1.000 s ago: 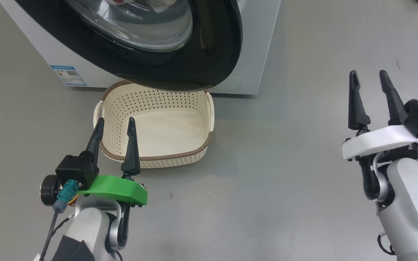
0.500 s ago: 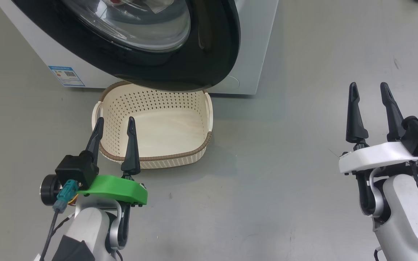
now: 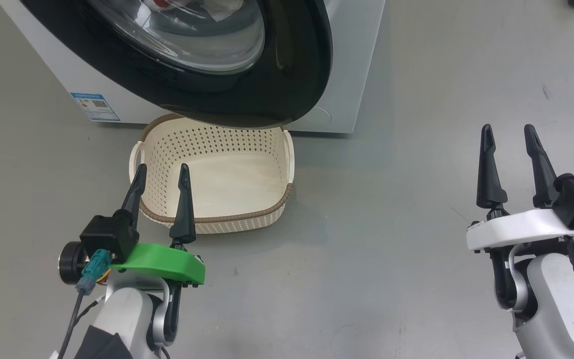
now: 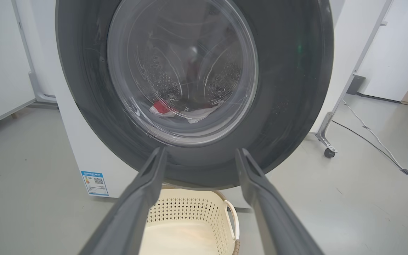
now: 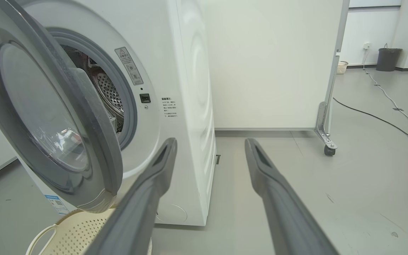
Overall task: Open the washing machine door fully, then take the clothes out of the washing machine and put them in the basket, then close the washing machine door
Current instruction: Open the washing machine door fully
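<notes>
Smooth grey floor, faintly scuffed. To the right, tall white partition panel on a metal foot with a small black caster. Farther right, thin black cable and white cable trailing across the floor. Dark round bin against the far wall.

Setting: indoor test lab or demo room rather than a home laundry. The washing machine stands free on a wide, smooth grey floor. Just behind it, to the right, is a plain white partition panel on a metal foot with a castor. Cables run across the open floor. At the far right, a dark bin stands against a white wall.
</notes>
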### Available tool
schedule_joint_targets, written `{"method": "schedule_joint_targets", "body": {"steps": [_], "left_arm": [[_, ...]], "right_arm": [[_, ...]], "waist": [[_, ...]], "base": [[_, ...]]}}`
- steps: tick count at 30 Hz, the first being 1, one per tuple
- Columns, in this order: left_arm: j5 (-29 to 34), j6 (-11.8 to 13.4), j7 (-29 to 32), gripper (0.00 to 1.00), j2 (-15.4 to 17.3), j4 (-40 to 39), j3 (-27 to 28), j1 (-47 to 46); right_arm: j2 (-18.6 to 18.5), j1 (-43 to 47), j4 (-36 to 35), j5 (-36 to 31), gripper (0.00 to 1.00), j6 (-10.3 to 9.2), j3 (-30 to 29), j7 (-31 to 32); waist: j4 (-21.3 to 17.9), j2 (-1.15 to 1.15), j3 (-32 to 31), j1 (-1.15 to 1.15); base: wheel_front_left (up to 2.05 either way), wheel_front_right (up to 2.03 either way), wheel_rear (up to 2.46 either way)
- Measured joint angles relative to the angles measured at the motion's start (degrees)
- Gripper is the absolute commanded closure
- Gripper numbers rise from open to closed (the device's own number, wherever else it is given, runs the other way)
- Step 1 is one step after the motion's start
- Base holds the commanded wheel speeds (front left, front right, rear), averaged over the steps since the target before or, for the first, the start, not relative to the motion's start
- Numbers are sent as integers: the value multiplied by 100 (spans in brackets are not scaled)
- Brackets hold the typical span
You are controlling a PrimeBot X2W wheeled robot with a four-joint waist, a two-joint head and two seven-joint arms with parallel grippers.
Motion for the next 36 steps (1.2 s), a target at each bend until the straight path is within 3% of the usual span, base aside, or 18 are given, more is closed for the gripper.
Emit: {"method": "schedule_joint_targets", "body": {"steps": [36], "left_arm": [[1,0,0,0,0,-10,-53,92]], "right_arm": [[168,259,-230,-219,0,101,-210,0]], "waist": [[36,0,1,0]], "base": [[0,0,0]]}}
